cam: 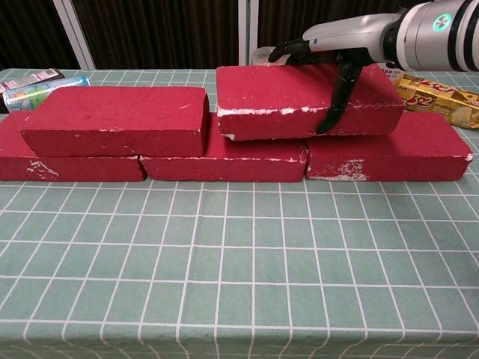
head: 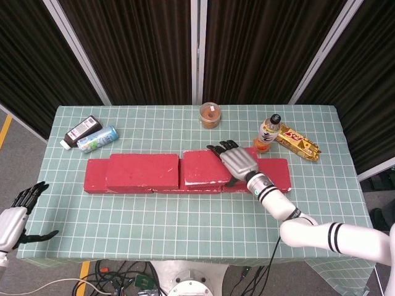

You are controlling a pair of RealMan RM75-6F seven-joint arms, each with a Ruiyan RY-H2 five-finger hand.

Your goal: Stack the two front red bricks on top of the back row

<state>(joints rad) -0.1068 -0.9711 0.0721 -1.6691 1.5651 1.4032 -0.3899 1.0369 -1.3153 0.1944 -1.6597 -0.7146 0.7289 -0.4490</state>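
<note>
Right hand [head: 237, 161] clamped over the second rectangular red brick [cam: 299, 101], fingers [cam: 288, 51] across its top, thumb [cam: 335, 97] down its front face. Brick held just above the back row of red bricks [cam: 224, 158], spanning the joint between the middle and right ones, just beside the first stacked red brick [cam: 116, 120] at the left. Behind: round clear jar [head: 210, 115], small black-capped bottle [head: 267, 134], gold snack packet [head: 298, 142]. Far left: dark flat bottle [head: 81, 131] and pale blue can [head: 97, 139] on the green checked tablecloth [head: 185, 216]. Left hand [head: 15, 216] hung off the table's left edge, empty, fingers apart.
</note>
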